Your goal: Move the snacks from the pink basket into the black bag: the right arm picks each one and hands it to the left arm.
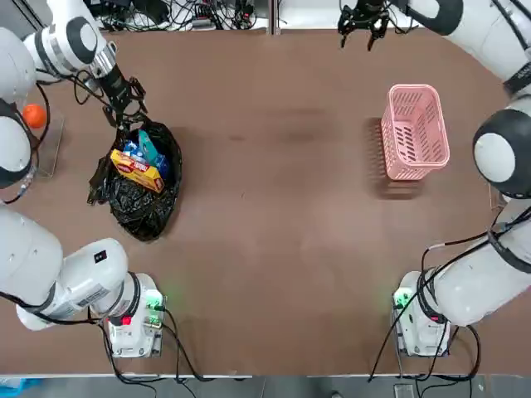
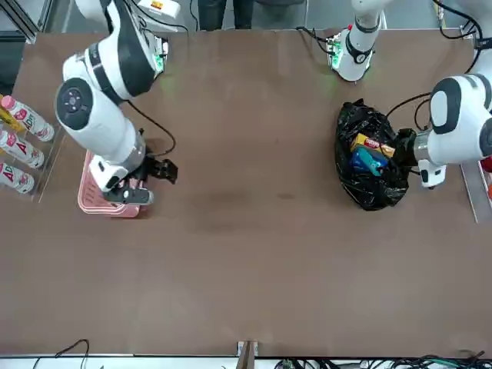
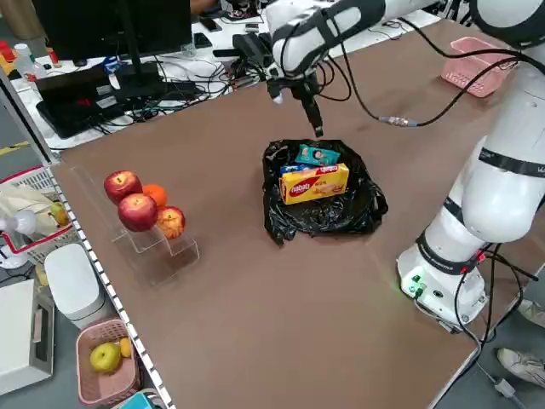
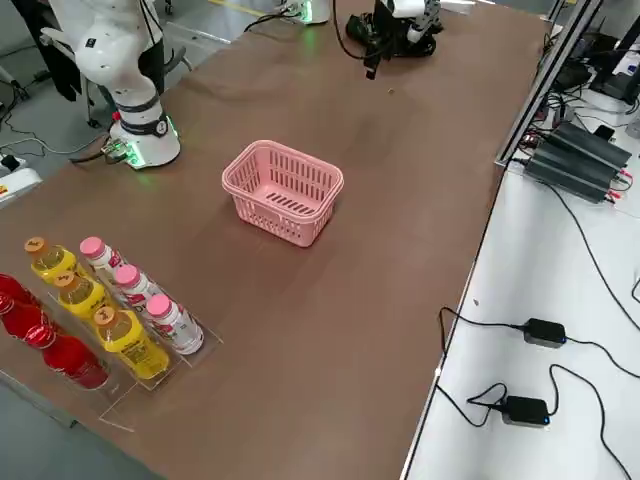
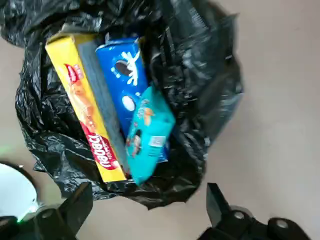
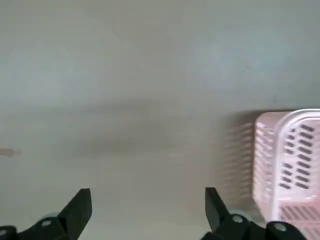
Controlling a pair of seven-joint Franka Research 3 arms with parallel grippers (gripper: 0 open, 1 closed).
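The black bag (image 1: pixel 143 207) lies open at the table's far left. Inside it rest the three snacks: a yellow box (image 5: pixel 90 112), a blue packet (image 5: pixel 124 75) and a teal packet (image 5: pixel 148 134). My left gripper (image 1: pixel 124 104) hovers just beyond the bag's far rim, open and holding nothing, and its wrist view looks straight into the bag (image 5: pixel 200 75). The pink basket (image 4: pixel 283 192) stands at the right with nothing inside it. My right gripper (image 1: pixel 365 25) hangs open over the table's far edge, apart from the basket (image 6: pixel 290 160).
Apples and an orange (image 3: pixel 136 209) sit on a clear stand at the far left edge. Bottles (image 4: pixel 110 320) are racked at the right edge. Cables (image 1: pixel 182 12) run along the far side. Bare brown table (image 1: pixel 274 207) lies between bag and basket.
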